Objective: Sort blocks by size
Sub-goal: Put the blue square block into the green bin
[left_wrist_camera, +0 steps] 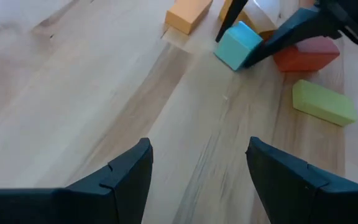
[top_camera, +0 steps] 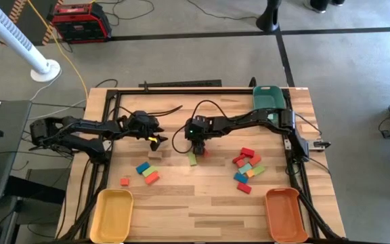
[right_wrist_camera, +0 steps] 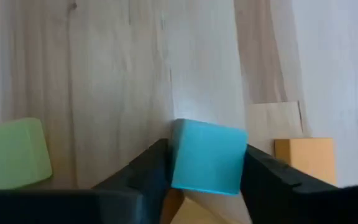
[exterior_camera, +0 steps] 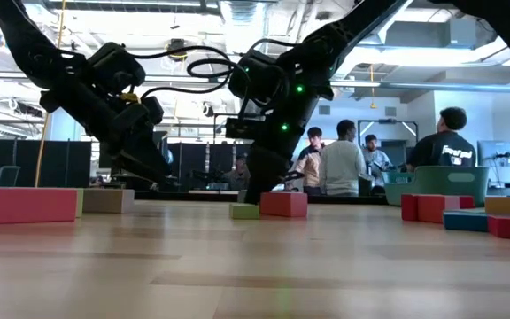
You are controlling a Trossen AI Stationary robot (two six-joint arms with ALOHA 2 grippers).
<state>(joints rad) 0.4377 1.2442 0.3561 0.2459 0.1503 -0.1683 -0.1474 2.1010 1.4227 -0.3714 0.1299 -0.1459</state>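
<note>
The high camera is looking straight down on the whole pale wooden desk (top_camera: 202, 196). The low camera is looking level across its surface into the room. Both wrist cameras are facing the boards closely, sharing one small teal-blue cube (left_wrist_camera: 237, 45) (right_wrist_camera: 207, 157).

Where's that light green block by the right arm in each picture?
High view: green block mid-table.
Low view: green block left of red block.
Left wrist view: green block beside red block.
Right wrist view: green block beside blue cube.
Landmark: right tool, gripping the blue cube.
</note>
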